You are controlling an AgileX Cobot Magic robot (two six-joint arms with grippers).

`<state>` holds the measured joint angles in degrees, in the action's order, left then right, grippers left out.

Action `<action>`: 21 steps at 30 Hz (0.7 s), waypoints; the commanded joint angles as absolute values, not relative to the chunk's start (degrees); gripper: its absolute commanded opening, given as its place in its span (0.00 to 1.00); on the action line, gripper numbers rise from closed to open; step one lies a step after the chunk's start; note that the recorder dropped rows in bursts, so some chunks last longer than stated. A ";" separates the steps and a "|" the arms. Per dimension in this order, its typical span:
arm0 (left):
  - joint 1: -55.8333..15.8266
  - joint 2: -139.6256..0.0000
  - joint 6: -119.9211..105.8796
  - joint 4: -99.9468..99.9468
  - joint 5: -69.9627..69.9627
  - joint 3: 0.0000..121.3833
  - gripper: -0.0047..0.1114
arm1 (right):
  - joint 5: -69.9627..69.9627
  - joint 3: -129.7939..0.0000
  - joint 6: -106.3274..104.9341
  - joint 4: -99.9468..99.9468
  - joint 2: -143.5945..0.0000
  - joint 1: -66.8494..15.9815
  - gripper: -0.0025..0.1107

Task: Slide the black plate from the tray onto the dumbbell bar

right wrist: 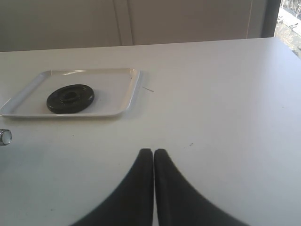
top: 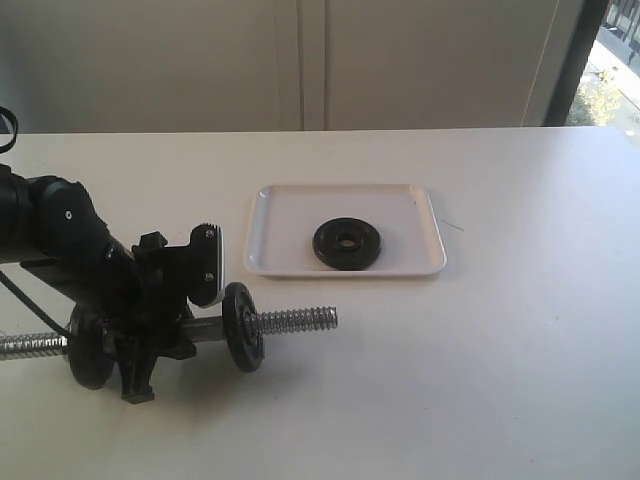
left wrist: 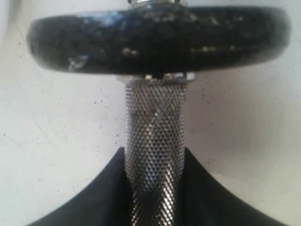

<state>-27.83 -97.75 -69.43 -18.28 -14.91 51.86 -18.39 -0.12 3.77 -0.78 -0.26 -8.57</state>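
**Black plate lying in its tray while one gripper clamps the bar**

White table (top: 500, 350), seen from across the room. Just above its middle sits a shallow white tray (top: 270, 200), long side across. The black plate (top: 347, 244) lies flat in the middle of the tray, centre hole facing up, touching nothing else.

From the tray, toward 7 o'clock, the dumbbell bar (top: 295, 320) lies across the table, its threaded end pointing to 3 o'clock and ending just short of the tray's near rim. Two more plates stand upright on it: a second plate (top: 242, 327) beside the bare threaded end, and a third plate (top: 90, 347) further toward 9 o'clock.

Between those two, the left gripper (left wrist: 154, 165) pinches the bar's knurled grey middle, one dark finger on each side.

The right gripper (right wrist: 154, 155) does not appear from across the room. Its own camera shows its fingers pressed together, holding nothing, above bare table, well apart from the tray.
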 commanded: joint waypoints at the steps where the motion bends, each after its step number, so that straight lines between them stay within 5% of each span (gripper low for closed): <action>1: -28.09 -95.99 -68.93 -19.33 -17.16 51.44 0.04 | -17.93 0.00 3.86 -0.50 0.00 -8.75 0.03; 21: -28.09 -91.07 -68.93 -19.73 -17.16 51.44 0.04 | -17.93 0.00 3.86 -0.50 0.00 -8.75 0.03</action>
